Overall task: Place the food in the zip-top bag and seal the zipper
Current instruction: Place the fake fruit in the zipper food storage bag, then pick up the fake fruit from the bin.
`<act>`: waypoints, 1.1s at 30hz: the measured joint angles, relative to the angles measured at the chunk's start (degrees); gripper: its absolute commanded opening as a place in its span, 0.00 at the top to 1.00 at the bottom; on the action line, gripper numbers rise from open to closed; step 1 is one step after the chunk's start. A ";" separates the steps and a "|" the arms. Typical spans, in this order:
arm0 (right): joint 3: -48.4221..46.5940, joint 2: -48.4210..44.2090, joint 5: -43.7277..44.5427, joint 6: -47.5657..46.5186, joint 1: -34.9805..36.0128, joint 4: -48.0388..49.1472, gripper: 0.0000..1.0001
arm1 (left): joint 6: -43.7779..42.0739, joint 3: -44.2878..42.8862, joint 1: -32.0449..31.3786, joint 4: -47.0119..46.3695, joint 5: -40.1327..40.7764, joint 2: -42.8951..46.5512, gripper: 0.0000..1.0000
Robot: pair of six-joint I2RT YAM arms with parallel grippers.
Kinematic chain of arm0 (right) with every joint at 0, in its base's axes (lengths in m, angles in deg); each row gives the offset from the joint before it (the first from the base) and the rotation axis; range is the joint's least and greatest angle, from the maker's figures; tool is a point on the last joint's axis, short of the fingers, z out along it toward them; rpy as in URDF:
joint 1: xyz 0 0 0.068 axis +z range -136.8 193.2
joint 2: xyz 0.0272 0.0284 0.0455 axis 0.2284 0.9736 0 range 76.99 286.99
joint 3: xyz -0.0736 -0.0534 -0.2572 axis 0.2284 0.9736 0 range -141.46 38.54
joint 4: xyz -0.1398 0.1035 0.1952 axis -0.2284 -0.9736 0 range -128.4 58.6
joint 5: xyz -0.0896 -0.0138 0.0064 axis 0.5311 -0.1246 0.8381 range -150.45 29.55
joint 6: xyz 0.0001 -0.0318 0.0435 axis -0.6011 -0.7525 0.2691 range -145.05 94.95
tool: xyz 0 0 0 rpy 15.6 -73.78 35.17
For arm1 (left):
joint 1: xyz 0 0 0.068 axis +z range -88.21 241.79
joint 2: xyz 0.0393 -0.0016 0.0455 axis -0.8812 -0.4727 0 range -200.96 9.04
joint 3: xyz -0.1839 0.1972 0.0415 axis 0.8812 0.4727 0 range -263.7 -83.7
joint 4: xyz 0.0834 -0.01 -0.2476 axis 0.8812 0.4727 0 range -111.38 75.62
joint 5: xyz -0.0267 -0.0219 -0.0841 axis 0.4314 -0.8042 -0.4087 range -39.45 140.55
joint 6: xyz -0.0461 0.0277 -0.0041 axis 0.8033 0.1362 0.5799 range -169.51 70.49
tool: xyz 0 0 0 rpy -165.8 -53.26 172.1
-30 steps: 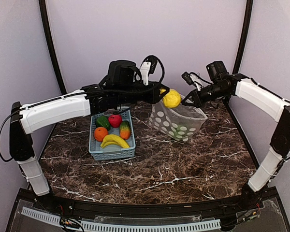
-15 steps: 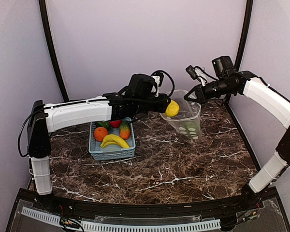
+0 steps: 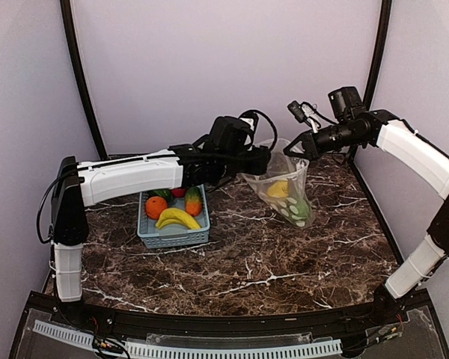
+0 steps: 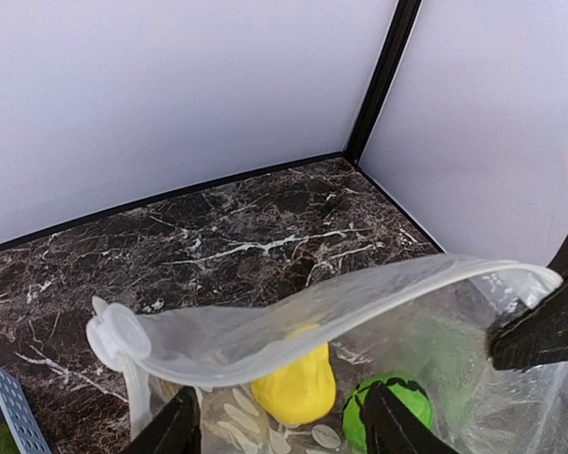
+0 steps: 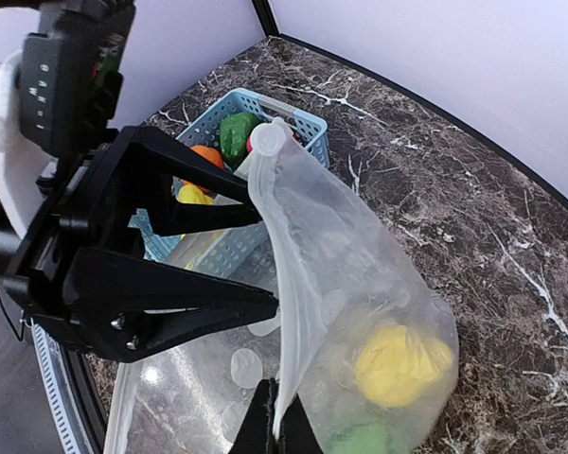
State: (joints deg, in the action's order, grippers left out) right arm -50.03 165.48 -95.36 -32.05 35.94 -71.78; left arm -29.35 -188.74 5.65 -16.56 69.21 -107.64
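Left tool spread — pear inside bag.

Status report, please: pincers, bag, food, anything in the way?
Left pincer open at bag mouth; right pincer shut on bag rim. Yellow pear, green piece inside; mouth unsealed. More food waits in basket; no obstacle seen.

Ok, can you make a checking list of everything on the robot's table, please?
Surface: dark marble table, white veins.
Job's things: dotted bag held up, mouth open, with a yellow pear and a green piece inside; banana, orange, apple, pepper and one more piece in the blue basket.
Clutter: nothing seen.
Grippers: left gripper open at the bag's mouth; right gripper shut on the bag's rim.
Cables: black cable looped on the left wrist.
Surroundings: lilac walls, black corner poles.
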 measured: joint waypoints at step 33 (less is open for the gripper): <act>4.96 -0.74 7.74 -4.70 -0.76 1.70 1.00 | -17.53 35.60 -1.44 15.69 2.51 40.46 0.27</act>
State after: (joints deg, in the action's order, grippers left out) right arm -45.07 164.74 -87.63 -36.75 35.18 -70.08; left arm -46.88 -153.13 4.21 -0.87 71.72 -67.19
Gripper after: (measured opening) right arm 0.003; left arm 0.749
